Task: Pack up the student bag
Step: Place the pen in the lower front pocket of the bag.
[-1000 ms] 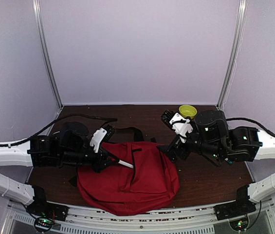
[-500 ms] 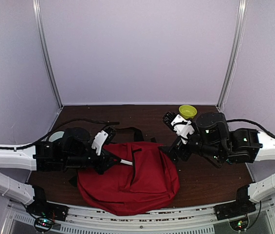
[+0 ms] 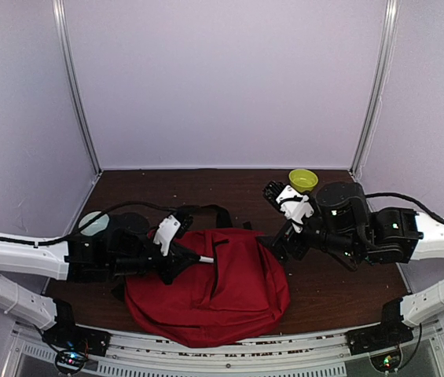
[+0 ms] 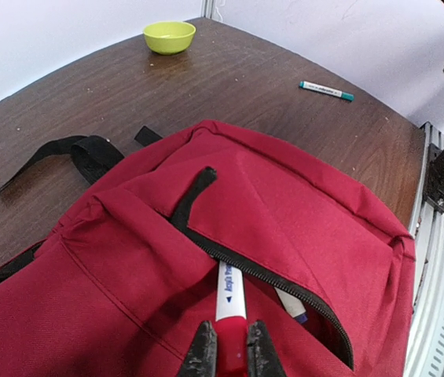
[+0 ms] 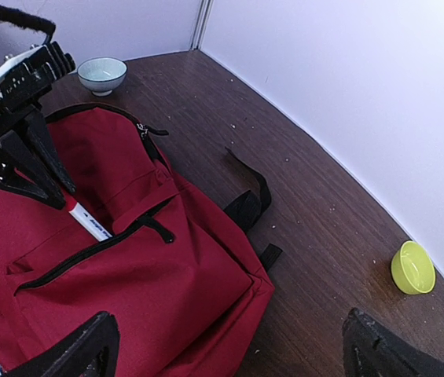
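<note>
Bright even light, soft shadows, mild sheen on the table [image 4: 269, 71], wrist views sharp, slight edge distortion

One student bag [image 3: 214, 290], red. Two bowls: a yellow-green bowl [image 3: 303, 180] at 1 o'clock from the bag, and a pale blue bowl [image 3: 93, 223] at 10 o'clock from it. Three markers: a white marker [image 4: 229, 290] between the fingers of the left claw [image 4: 229, 339], a second marker [image 4: 287, 300] showing inside the open pocket, and a teal-capped marker [image 4: 326, 91] on the table [image 3: 206, 184], at 1 o'clock in the left wrist view. Two claws, counting the right claw [image 5: 228, 326]. One table.
</note>
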Robot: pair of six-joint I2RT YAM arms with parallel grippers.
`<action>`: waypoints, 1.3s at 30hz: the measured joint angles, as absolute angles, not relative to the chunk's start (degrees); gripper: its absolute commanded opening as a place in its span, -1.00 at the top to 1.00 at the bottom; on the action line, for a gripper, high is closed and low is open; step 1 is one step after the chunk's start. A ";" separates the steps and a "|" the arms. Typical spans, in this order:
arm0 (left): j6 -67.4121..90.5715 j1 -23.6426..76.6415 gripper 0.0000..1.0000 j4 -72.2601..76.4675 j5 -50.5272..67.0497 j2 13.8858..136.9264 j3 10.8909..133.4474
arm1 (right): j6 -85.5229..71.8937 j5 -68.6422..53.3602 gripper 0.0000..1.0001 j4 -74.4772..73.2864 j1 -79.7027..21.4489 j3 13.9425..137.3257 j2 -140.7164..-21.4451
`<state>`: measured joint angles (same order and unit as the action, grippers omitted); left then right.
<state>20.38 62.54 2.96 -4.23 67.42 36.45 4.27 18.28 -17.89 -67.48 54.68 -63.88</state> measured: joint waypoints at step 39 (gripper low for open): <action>21.23 62.74 0.60 13.15 3.90 80.84 37.52 | 4.08 18.24 -1.00 -16.95 -67.13 54.06 -63.53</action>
<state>21.23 62.74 13.15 3.90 80.84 37.52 4.08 18.24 -16.95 -67.13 54.06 -63.53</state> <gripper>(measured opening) 0.168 0.999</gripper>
